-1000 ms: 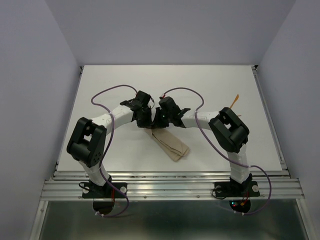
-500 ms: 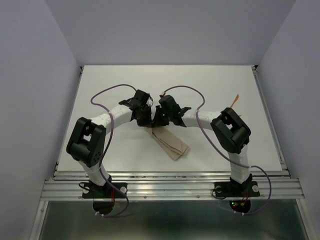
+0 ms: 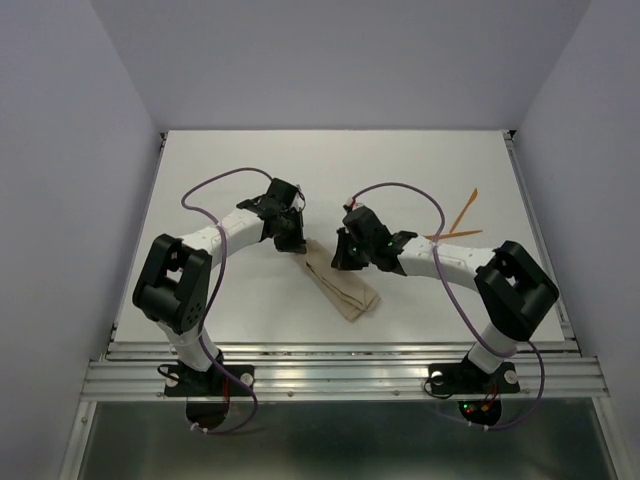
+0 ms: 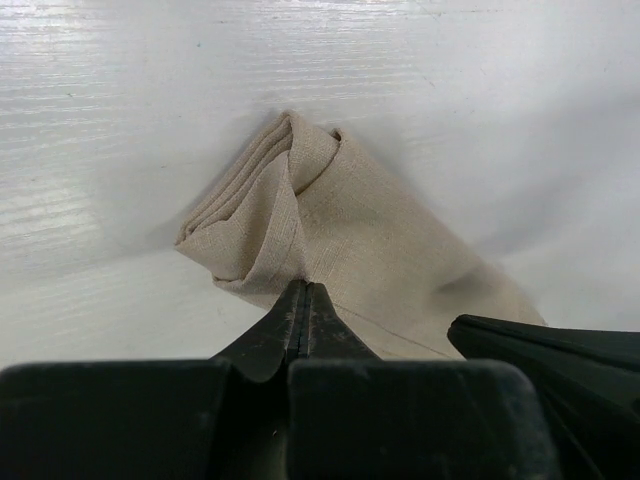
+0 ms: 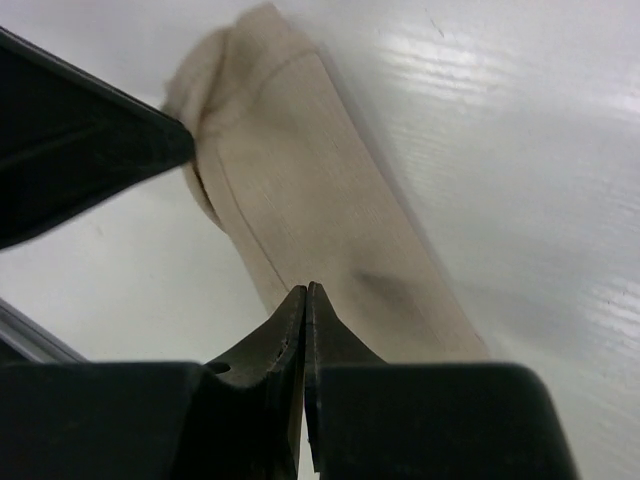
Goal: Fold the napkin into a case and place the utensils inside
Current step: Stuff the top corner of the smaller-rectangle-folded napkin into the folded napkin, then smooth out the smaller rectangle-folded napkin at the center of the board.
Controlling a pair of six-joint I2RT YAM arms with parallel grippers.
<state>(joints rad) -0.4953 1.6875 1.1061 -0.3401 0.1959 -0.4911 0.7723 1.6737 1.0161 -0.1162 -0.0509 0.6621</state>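
Cloth case between two closed jaws

The tan case [image 3: 340,288] lies flat and slanted on the white counter [image 3: 230,170], with one pair of jaws at each side of its far end. The left jaws are pressed fully together, their tips at the cloth's edge just below its rolled, layered end. Whether they nip any cloth cannot be told. The right jaws are closed to a hairline slit and grip nothing, with their tips over the case's long edge. The two orange utensils [image 3: 461,211] lie well to the right of the right jaws, apart from the case.
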